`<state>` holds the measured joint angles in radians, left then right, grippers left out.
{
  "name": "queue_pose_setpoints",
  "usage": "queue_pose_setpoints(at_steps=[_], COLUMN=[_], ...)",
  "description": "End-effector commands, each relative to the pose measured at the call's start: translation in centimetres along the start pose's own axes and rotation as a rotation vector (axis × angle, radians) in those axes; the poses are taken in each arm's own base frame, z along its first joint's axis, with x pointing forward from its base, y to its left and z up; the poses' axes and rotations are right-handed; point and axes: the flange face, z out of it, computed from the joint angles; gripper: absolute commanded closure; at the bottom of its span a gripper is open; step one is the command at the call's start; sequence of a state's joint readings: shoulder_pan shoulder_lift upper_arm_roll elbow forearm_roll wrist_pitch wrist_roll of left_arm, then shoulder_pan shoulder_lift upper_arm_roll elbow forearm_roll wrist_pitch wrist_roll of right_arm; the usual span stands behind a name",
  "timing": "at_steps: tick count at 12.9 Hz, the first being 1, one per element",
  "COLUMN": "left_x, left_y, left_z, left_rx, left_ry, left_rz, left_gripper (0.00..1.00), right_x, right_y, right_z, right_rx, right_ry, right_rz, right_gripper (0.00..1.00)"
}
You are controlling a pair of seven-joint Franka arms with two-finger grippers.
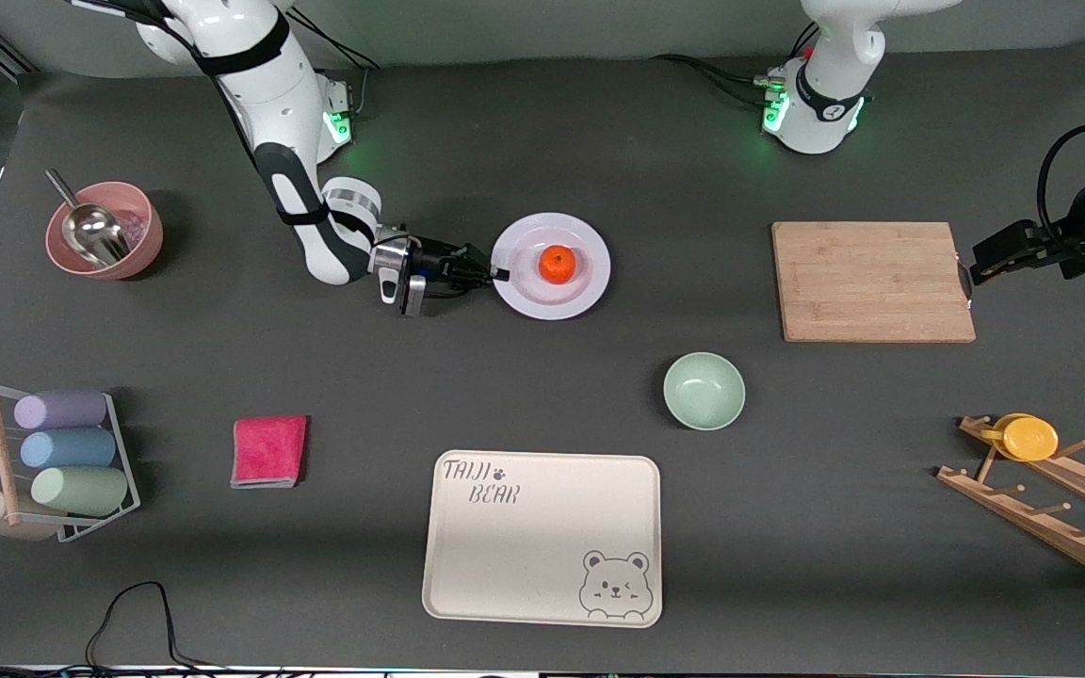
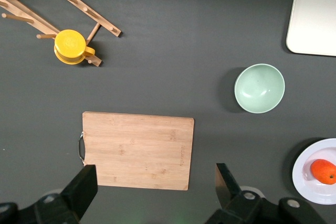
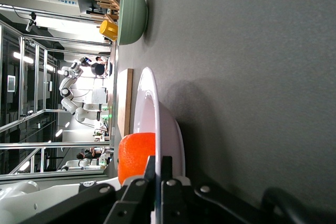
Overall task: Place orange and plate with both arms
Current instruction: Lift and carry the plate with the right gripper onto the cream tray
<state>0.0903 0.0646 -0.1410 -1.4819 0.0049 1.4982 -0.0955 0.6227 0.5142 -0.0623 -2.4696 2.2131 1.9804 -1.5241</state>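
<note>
The orange (image 1: pixel 557 265) lies in the middle of the white plate (image 1: pixel 584 289), which sits on the table between the two arms' ends. My right gripper (image 1: pixel 499 275) is shut on the plate's rim at the edge toward the right arm's end. The right wrist view shows its fingers (image 3: pixel 151 167) pinching the plate's rim (image 3: pixel 153 108) with the orange (image 3: pixel 135 156) just past them. My left gripper (image 1: pixel 976 275) is open and empty, hovering by the cutting board's handle edge. In the left wrist view, plate (image 2: pixel 307 182) and orange (image 2: pixel 323 171) show at the frame's edge.
A wooden cutting board (image 1: pixel 872 281) lies toward the left arm's end. A pale green bowl (image 1: pixel 704 391) and a beige bear tray (image 1: pixel 542 537) lie nearer the camera than the plate. A pink bowl with a scoop (image 1: pixel 105 230), a pink cloth (image 1: pixel 268 451), a cup rack (image 1: pixel 57 463) and a wooden rack with a yellow cup (image 1: pixel 1028 438) stand around.
</note>
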Motion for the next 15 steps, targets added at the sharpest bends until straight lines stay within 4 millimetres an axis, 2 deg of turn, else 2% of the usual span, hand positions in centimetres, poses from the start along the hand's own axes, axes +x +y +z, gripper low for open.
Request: queue_pose_setpoints(at_steps=[1,4,5,9,11,13,15], left_x=[-0.9,-0.8,-0.8,-0.8,-0.9,-1.0,-1.2], left_y=[-0.2,-0.3,0.4,0.1,0.0,0.0,-0.3], left_z=[-0.1,-0.2,-0.2,-0.2,-0.3,-0.4,-0.4], left_rx=[-0.008,-0.007,-0.004,-0.002,-0.003,-0.003,-0.004], left_ry=[-0.012,-0.008,-0.008,-0.008,-0.009,-0.008,-0.026], left_rz=[0.067,0.066,0.078,0.07,0.069,0.061,0.061], left_gripper=[0.0,0.0,0.0,0.0,0.0,0.0,0.0], right_x=[0.0,0.1,0.2,1.1,1.5,2.5,4.2], right_y=[0.2,0.0,-0.1,-0.9,-2.3,-3.4,-4.8], right_z=[0.6,0.7,0.7,0.5,0.8,0.3,-0.1], right_rx=[-0.009,0.003,0.007,0.054,0.123,0.152,0.177], right_ry=[0.012,0.013,0.016,0.03,0.012,0.004,0.017], right_rz=[-0.038,-0.027,-0.021,0.114,0.199,0.211,0.217], right_gripper=[1.0,1.0,1.0,1.0,1.0,1.0,1.0])
